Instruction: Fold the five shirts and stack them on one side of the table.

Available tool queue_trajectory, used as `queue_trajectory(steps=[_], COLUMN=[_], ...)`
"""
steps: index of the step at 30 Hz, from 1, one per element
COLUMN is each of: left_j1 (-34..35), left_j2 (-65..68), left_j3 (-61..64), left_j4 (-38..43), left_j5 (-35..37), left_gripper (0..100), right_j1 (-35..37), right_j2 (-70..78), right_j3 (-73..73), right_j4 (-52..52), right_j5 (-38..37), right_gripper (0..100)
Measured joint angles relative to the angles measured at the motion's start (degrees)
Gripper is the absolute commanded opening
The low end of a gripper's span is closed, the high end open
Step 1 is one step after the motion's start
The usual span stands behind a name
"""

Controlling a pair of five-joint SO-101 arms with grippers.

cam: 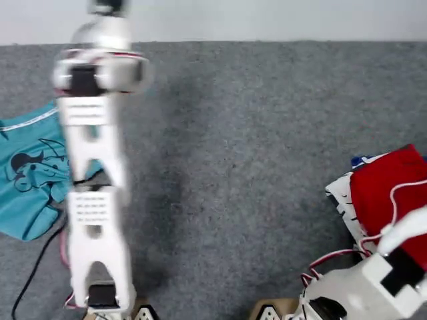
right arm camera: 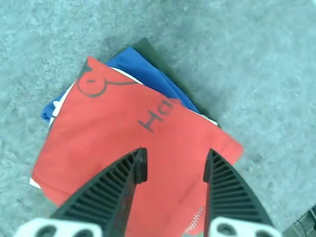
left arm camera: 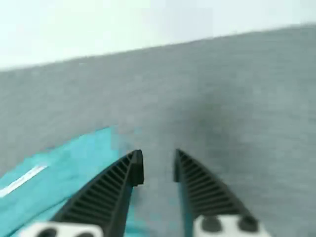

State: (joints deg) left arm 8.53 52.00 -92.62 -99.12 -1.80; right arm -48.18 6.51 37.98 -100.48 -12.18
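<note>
Where the high view cut the folded pile (cam: 387,190) off behind the white right arm (cam: 380,280), the right wrist view laid it out: a red cotton shirt with dark lettering (right arm camera: 133,143) on top, with a blue shirt (right arm camera: 143,69), a white edge and a dark layer (right arm camera: 146,47) beneath. The right gripper (right arm camera: 175,165) hovered over the pile, jaws spread, holding nothing. Well apart from the pile, across the grey felt table (cam: 240,167), lay a crumpled teal shirt with a dark cartoon print (cam: 30,177), partly hidden by the left arm (cam: 93,200). The left gripper (left arm camera: 158,165), equally far from the pile, had its jaws parted and empty. How many shirts made up the pile was hard to tell.
</note>
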Motion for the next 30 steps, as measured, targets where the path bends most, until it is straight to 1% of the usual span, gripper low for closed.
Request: queue_trajectory(steps=[3,6,8,10,13,16,18,21,22,24,27,30], left_j1=[11.78,22.42,27.52,30.07,30.33,28.66,26.37,22.86,21.54,19.25,17.49,16.26], left_j2=[2.37,7.91,11.87,15.65,21.1,26.64,29.8,31.91,32.44,32.79,32.88,32.0], left_j3=[0.0,0.0,0.0,0.0,0.0,0.0,-0.09,-0.44,-0.44,-0.53,-0.53,-0.53], left_j4=[-0.26,-0.26,-0.26,-0.26,-0.26,-0.26,0.26,0.0,0.0,0.09,0.09,0.09], left_j5=[0.0,0.0,0.0,0.0,0.0,0.0,0.0,0.09,0.0,-2.37,-8.79,-8.26], left_gripper=[15,15,15,15,15,15,11,2,1,1,1,1], right_j1=[-2.46,-4.84,-5.54,-5.63,-5.63,-5.63,-5.63,-5.63,-5.63,-5.63,-5.63,-5.63], right_j2=[-2.55,-5.98,-8.35,-10.64,-13.63,-15.65,-16.44,-17.05,-17.14,-17.14,-17.14,-17.14], right_j3=[0.0,0.0,-0.26,-0.35,-0.35,-0.35,-0.35,-0.35,-0.35,-0.35,-0.35,-0.35], right_j4=[0.0,0.0,0.0,0.0,0.0,0.0,0.0,-0.09,-0.09,-0.09,-0.18,-0.18], right_j5=[0.62,0.7,0.7,0.7,0.7,0.7,0.7,0.7,0.7,0.7,0.7,0.7], right_gripper=[19.9,19.9,19.9,19.9,19.9,19.9,19.8,19.8,19.8,19.8,19.8,19.8])
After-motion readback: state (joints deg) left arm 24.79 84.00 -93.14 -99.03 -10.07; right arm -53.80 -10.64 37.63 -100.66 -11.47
